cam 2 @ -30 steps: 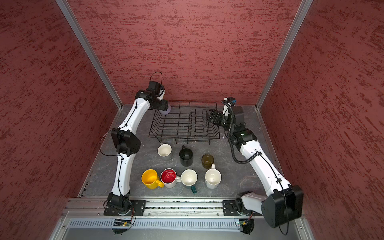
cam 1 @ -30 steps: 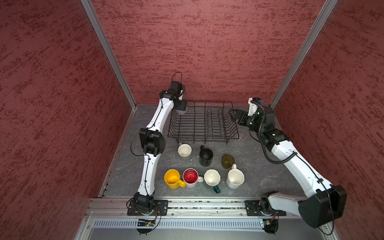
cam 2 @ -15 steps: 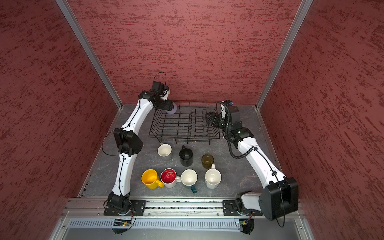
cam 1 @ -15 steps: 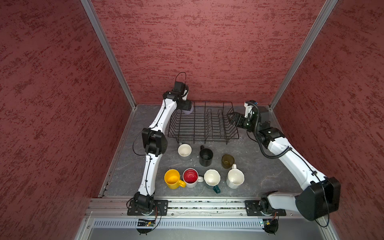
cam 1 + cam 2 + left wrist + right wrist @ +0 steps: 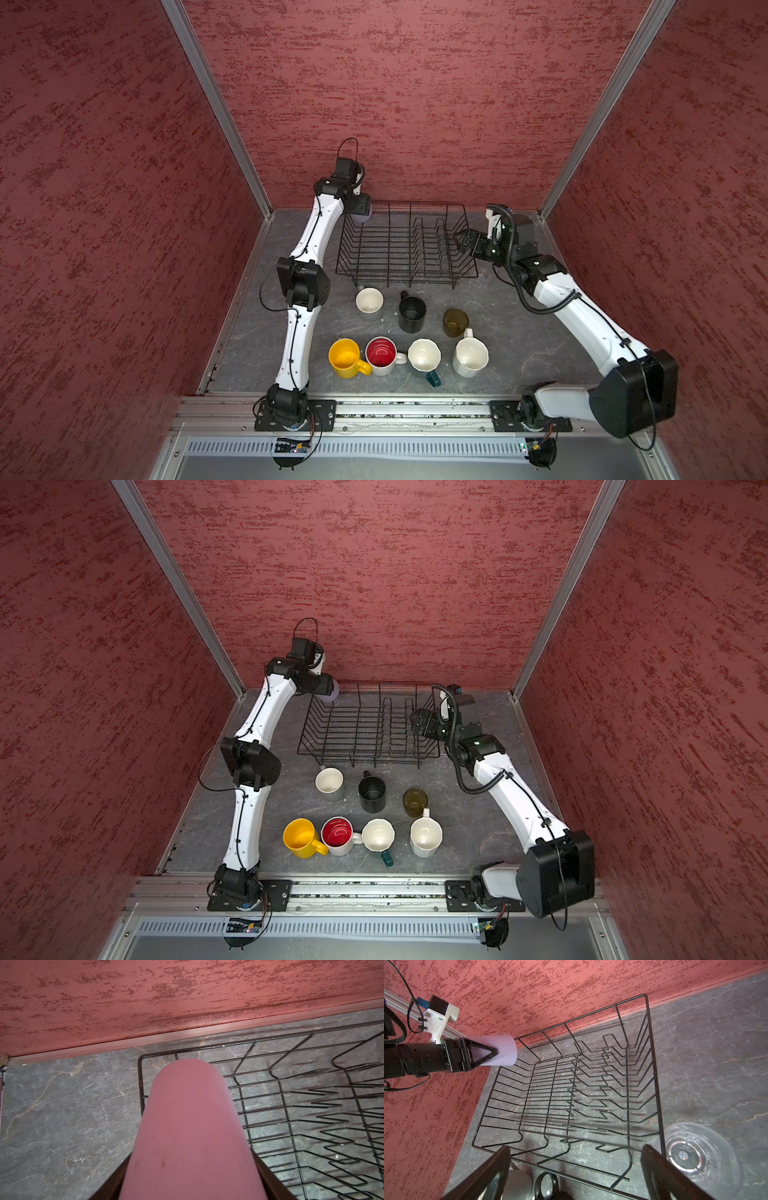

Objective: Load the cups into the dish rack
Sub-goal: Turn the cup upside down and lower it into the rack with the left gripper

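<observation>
Left tool (image 5: 494, 1051) is clamping the lavender cup (image 5: 506, 1049) by its sides, holding it sideways over the dish rack's (image 5: 399, 249) far-left corner. It's looking light, stiff, probably slick, so mid-body squeezing seems safest. Right tool (image 5: 575, 1149) is hanging wide open, empty.

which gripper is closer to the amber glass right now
Right. The right gripper hovers at the right end of the dish rack, just beyond the amber glass; the left gripper holds the lavender cup over the rack's far left corner.
</observation>
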Robot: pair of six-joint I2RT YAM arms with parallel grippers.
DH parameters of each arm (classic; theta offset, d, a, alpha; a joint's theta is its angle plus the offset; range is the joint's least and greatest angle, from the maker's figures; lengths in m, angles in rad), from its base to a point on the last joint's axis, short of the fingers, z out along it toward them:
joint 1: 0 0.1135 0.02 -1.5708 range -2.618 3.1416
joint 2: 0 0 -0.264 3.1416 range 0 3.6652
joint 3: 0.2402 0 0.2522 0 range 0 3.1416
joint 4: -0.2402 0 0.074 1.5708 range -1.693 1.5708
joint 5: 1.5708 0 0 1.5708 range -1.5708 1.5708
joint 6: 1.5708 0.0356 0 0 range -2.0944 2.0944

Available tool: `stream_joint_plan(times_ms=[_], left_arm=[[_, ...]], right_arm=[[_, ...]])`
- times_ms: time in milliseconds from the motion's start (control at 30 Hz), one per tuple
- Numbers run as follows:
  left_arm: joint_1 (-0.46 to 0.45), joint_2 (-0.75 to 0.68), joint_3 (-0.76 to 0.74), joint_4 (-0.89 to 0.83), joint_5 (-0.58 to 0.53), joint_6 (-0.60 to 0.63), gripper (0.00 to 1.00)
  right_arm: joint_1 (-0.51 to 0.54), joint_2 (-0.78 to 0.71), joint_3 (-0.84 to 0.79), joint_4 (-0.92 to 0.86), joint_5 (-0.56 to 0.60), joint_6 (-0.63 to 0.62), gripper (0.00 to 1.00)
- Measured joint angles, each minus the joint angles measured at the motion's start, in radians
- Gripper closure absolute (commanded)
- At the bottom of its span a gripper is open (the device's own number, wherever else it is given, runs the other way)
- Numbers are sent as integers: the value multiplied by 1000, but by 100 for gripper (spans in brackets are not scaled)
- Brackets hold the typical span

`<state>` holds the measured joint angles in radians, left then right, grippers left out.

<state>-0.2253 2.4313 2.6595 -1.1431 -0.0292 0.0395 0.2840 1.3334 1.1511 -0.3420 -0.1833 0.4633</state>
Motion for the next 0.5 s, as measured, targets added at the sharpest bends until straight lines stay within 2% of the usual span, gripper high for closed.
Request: stream_joint_plan(times_ms=[500], left_arm=[[-25,88,-20,7,-31,9,100]], right_arm=[[0,0,0,1,-28,15,3]])
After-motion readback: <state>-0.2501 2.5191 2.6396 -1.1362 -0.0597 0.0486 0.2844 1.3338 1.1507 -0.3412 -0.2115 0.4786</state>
